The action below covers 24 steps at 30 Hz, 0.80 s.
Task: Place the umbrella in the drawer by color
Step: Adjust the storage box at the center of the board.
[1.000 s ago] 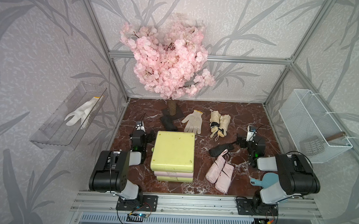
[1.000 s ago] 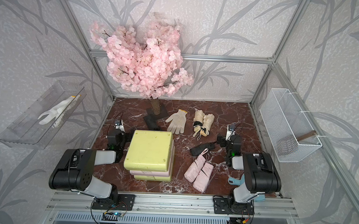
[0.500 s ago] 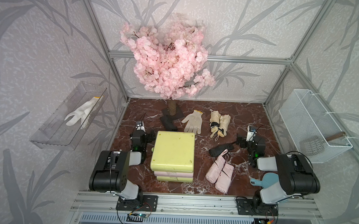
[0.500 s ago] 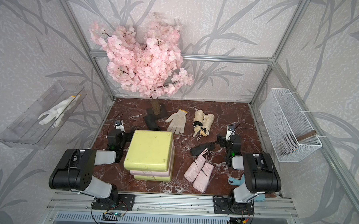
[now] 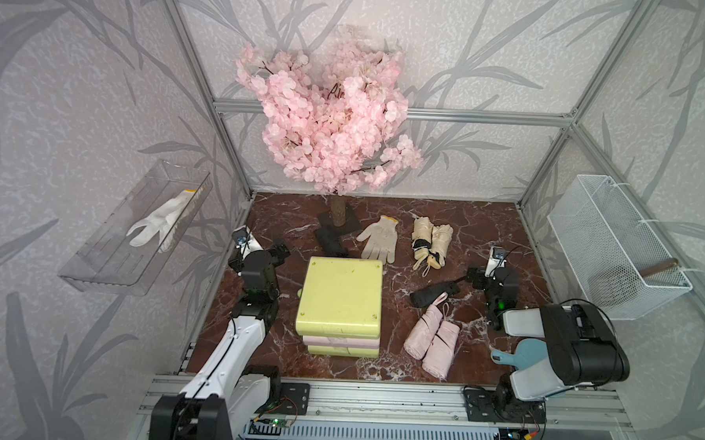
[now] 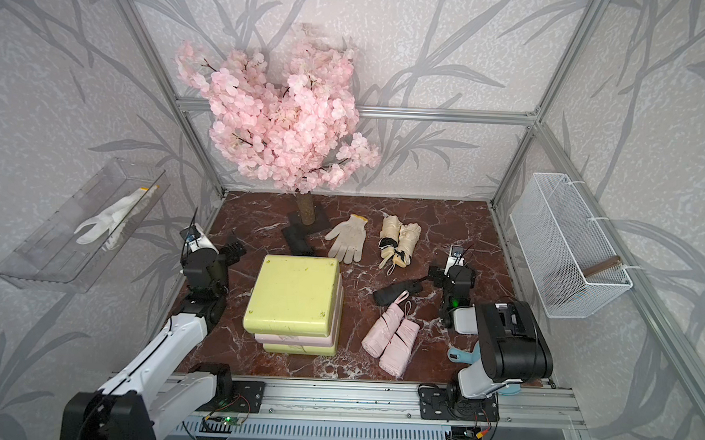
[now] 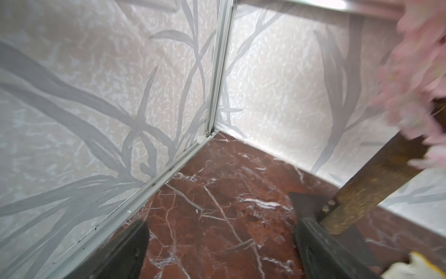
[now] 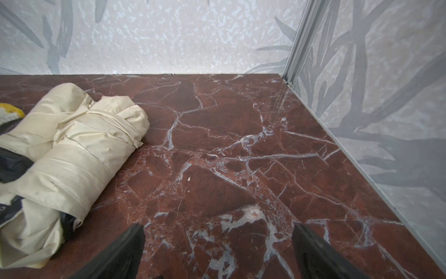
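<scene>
When I look at both top views, every umbrella lies to the right of the drawers (image 5: 341,298). So my right gripper (image 5: 492,277) is nearer to them than my left gripper (image 5: 257,255). Both grippers are wide open and hold nothing.

The black umbrella (image 5: 435,294) lies just beside the right gripper, on its left, with its long side pointing at it. The pink umbrellas (image 5: 431,343) lie nearer the front, and their long sides run front to back, a bit tilted. The cream umbrellas (image 5: 431,243) lie near the back. The drawers look shut, so I think one must be pulled out first. The floor (image 5: 489,227) is flat red stone, with free room around the right gripper.

From the left wrist I see floor, a wall (image 7: 96,96) corner close by and the tree (image 7: 376,183). No umbrella shows there.

From the right wrist, bare floor lies between the open fingers (image 8: 120,253). The cream umbrellas sit ahead and off to one side.
</scene>
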Each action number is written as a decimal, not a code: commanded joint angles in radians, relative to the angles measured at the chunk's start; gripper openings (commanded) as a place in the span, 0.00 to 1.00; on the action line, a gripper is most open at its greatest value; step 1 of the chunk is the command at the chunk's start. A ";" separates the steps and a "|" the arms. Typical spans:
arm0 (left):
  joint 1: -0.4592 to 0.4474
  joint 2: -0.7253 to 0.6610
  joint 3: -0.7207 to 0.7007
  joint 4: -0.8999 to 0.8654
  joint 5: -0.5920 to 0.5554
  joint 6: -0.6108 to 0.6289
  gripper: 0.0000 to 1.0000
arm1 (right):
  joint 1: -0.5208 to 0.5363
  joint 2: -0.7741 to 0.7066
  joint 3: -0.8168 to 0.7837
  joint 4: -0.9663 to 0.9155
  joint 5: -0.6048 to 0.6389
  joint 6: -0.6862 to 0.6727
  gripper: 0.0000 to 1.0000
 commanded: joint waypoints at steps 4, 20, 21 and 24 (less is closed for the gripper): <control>-0.016 -0.189 0.048 -0.373 0.217 -0.299 1.00 | 0.216 -0.252 0.040 -0.088 0.382 -0.166 0.99; -0.006 -0.439 0.209 -0.900 0.665 -0.339 1.00 | 0.304 -0.748 0.397 -1.204 -0.372 0.345 0.99; -0.004 -0.452 0.209 -0.929 0.689 -0.332 1.00 | 0.311 -0.758 0.397 -1.210 -0.394 0.362 0.99; -0.006 -0.454 0.210 -0.997 0.746 -0.317 1.00 | 0.363 -0.765 0.407 -1.246 -0.398 0.373 0.99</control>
